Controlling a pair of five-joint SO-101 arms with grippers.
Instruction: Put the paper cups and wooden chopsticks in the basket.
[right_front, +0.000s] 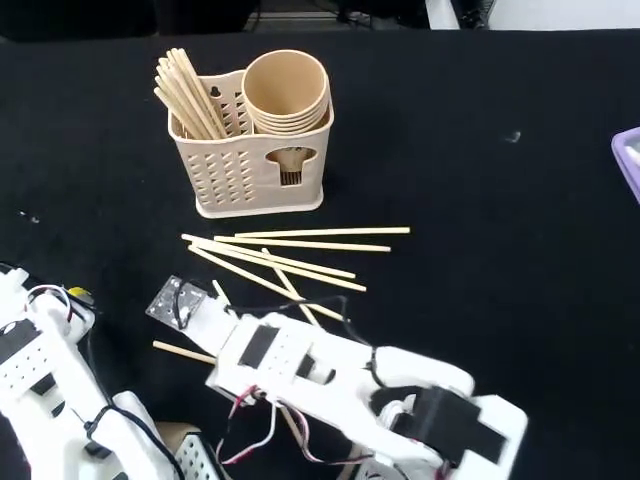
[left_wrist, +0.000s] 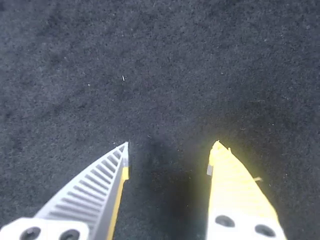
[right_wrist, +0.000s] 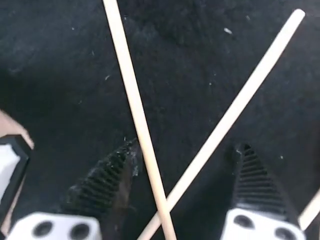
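Right, the cream slotted basket (right_front: 240, 175) stands toward the far left of the black cloth surface (right_front: 480, 250). A stack of paper cups (right_front: 290, 115) sits in one of its compartments and a bundle of chopsticks (right_front: 190, 90) leans in the other. The loose chopsticks (right_front: 300, 243) lie fanned out flat mid-surface, on the near side of the basket.

My right gripper (right_wrist: 187, 146) hangs low over them, fingers apart. Two crossed sticks lie between the tips: a straight one (right_wrist: 135, 110) hard against one finger and a slanted one (right_wrist: 235, 105) running under it. My left gripper (left_wrist: 171, 144) is spread open too, over bare cloth near the near left corner.

My worry is that crossing. If I close here I may pinch both sticks, and one could pivot loose or flick away on the lift. They lie flat, so the tips may also snag the cloth. Later, a long stick catching the crowded compartment's rim might tip the basket.
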